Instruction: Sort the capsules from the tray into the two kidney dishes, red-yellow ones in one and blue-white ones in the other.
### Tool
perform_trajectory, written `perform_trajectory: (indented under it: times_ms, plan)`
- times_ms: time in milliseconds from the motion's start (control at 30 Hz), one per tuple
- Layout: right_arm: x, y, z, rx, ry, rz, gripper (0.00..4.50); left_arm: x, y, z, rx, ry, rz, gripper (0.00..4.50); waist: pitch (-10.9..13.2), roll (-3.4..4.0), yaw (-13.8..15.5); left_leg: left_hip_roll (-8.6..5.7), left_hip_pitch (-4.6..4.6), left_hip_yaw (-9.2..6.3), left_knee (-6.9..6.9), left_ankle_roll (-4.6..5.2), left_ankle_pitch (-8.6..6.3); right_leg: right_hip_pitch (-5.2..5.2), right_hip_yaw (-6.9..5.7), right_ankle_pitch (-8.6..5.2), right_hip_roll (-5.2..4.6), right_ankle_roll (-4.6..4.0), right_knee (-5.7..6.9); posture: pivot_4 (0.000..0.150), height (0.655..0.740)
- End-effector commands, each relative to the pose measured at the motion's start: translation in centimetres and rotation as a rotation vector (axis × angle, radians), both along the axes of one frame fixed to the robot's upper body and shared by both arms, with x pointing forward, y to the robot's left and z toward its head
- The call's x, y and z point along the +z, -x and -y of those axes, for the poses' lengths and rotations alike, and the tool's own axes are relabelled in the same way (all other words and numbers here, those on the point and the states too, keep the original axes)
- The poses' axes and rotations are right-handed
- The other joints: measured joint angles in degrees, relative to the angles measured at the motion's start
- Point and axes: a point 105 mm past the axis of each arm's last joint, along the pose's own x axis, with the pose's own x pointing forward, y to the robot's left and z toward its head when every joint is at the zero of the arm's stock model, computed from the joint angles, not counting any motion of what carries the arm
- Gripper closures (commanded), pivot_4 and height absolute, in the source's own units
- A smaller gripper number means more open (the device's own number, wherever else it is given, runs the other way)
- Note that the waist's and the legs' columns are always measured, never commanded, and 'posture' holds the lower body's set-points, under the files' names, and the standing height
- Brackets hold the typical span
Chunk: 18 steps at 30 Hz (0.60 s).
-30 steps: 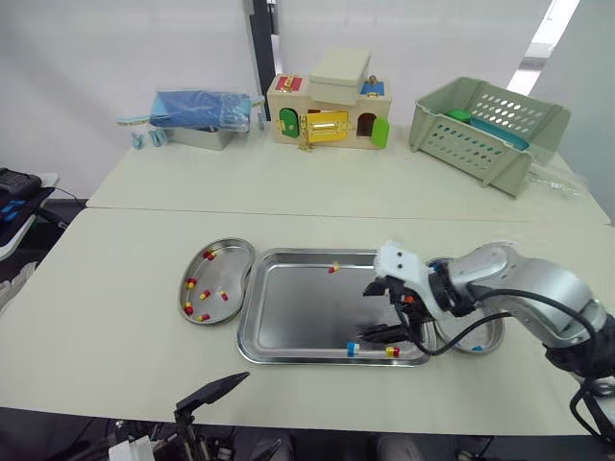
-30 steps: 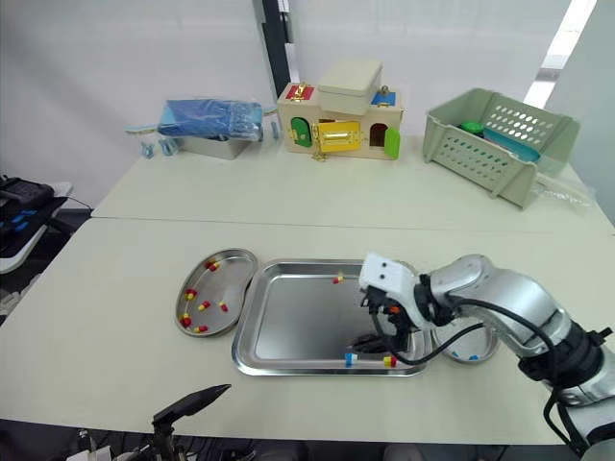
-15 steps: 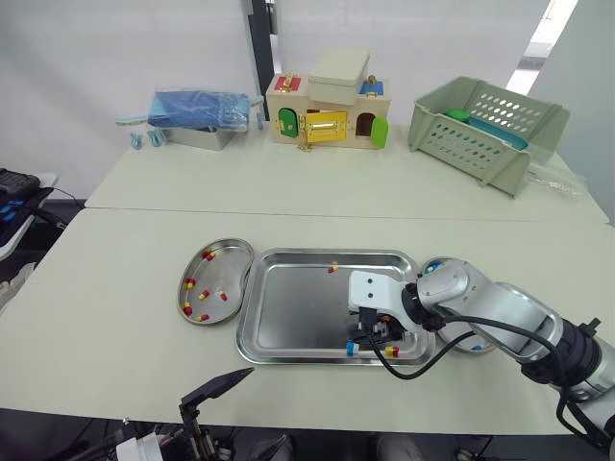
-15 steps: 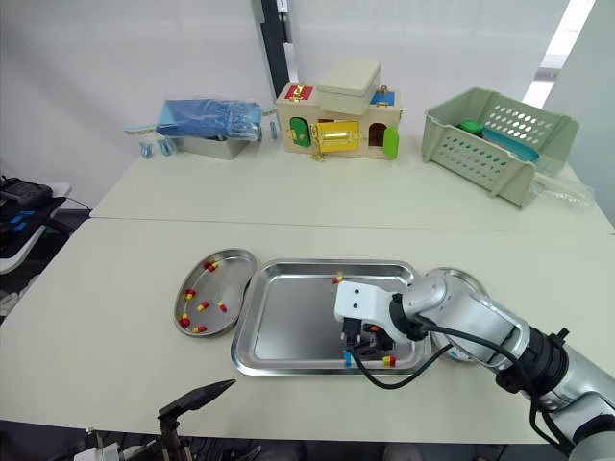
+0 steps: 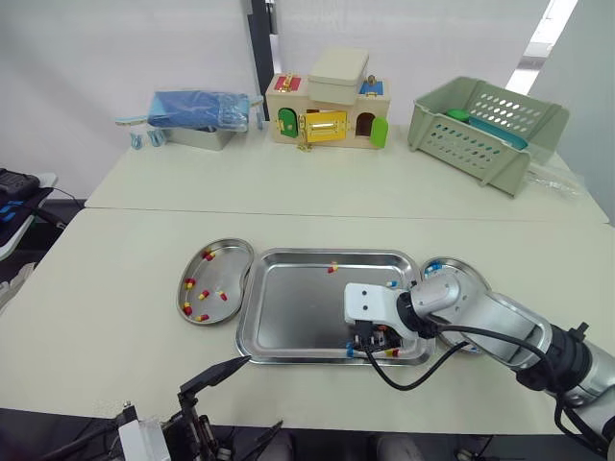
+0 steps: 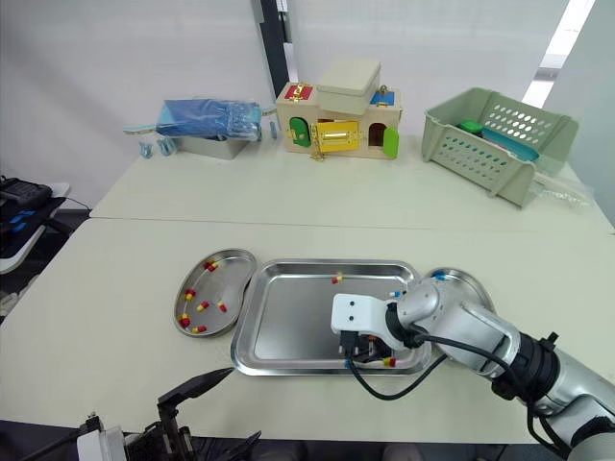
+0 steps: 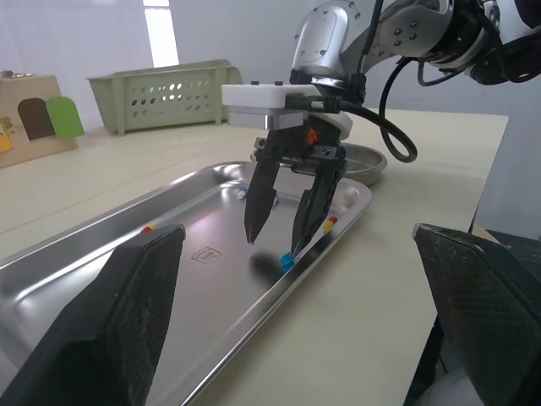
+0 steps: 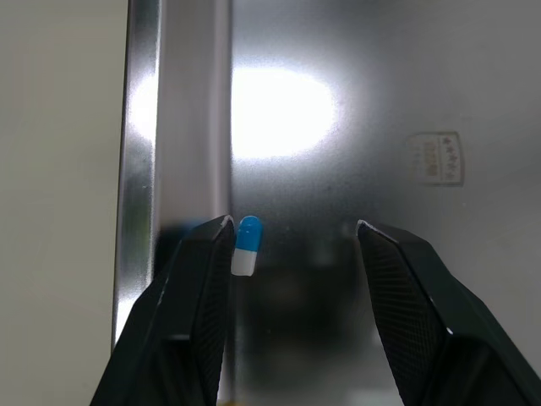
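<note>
**Closing on a blue-white capsule**

Our right tool (image 8: 293, 233) hangs released over the tray (image 5: 288, 307), the blue-white capsule (image 8: 247, 244) lying by the near rim, just beside one finger (image 8: 199, 288). We should centre it between both, then pinch gently, lest it skid along the rim

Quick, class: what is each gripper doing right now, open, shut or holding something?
Left gripper: open, holding nothing.
Right gripper: open, low in the tray, blue-white capsule between its fingers, not gripped.
</note>
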Motion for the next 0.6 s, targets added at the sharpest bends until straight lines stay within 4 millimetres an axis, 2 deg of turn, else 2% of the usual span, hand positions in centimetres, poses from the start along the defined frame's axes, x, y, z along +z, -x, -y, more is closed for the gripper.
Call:
perform_trajectory:
  times_ms: [33,267,400,600]
  plan:
    - [0.2,0.3,-0.1,0.038,0.006,0.021,1.95,0.6,0.3,0.4,-0.015,0.001,0.019,0.0,0.0,0.0,0.0,0.0,0.0,0.0,0.0,0.0,0.0,0.0,0.0,0.0,0.0,0.0,0.0,0.15,0.74]
    - [-0.9,0.0,1.0,0.049,0.081,0.056,1.95,-0.3,1.0,0.2,-0.01,-0.002,0.005,0.0,0.0,0.0,0.0,0.0,-0.01,0.01,-0.01,0.0,0.0,-0.02,0.0,0.0,0.0,0.0,0.0,0.15,0.74]
    - [-0.8,-0.3,0.8,0.044,0.071,0.064,1.95,-1.0,1.5,-0.1,-0.008,-0.001,-0.003,0.0,0.0,-0.01,0.0,0.0,-0.01,0.01,-0.02,0.0,0.0,-0.02,0.0,0.0,0.0,0.0,-0.01,0.15,0.74]
    - [-0.8,0.0,0.8,0.066,0.069,0.054,3.17,-1.9,1.8,-1.1,-0.002,-0.003,-0.008,0.0,0.0,0.0,0.0,0.01,0.0,0.01,-0.02,0.0,0.0,-0.02,0.0,0.0,0.0,0.0,-0.01,0.15,0.74]
